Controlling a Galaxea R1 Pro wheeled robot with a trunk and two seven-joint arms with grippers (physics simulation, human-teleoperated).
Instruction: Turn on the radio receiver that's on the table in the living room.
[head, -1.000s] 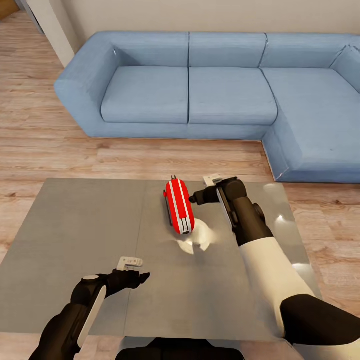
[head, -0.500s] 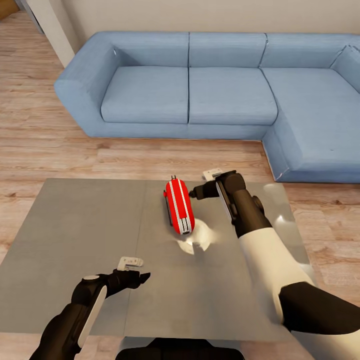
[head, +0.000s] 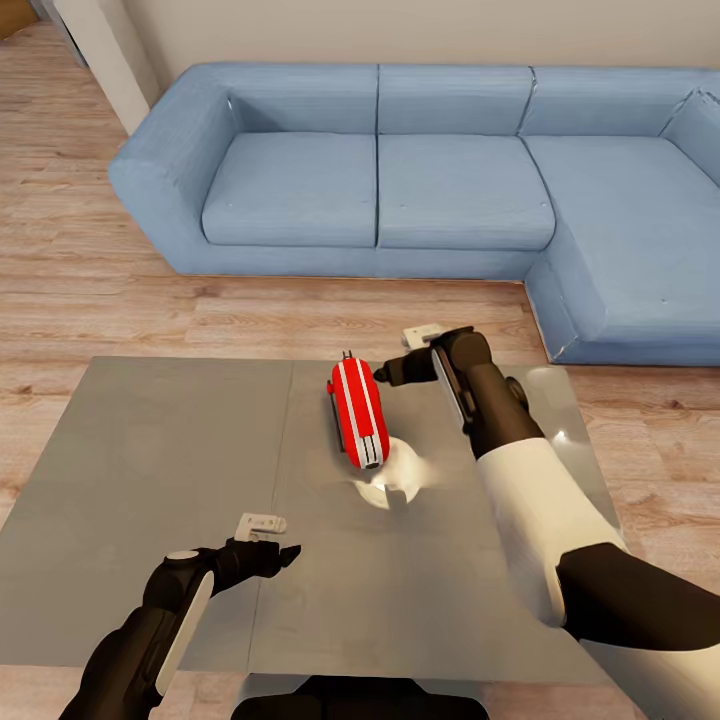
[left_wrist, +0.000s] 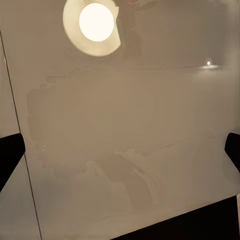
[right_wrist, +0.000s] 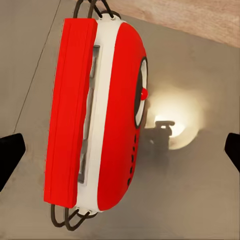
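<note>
The red radio receiver (head: 358, 412) stands on its edge on the grey table (head: 150, 450), white-striped edge up, near the far middle. In the right wrist view its face (right_wrist: 117, 115) with the white-ringed dial and grille slots is turned off to the right, and its wire stand pokes out at both ends. My right gripper (head: 386, 373) hovers just right of the radio's far end, close to it, open, its dark fingertips (right_wrist: 11, 152) spread wide. Low over the table's near left, my left gripper (head: 285, 553) is open with nothing between its fingers.
A blue L-shaped sofa (head: 400, 180) stands beyond the table, wrapping round at the right. Light wood floor (head: 100, 300) lies between the two. A bright lamp reflection (head: 390, 480) glares on the tabletop near the radio, and a seam (head: 275, 480) crosses the top.
My right gripper has moved a little farther from me and leftward, closer to the radio's far end. The radio and the left arm have stayed put.
</note>
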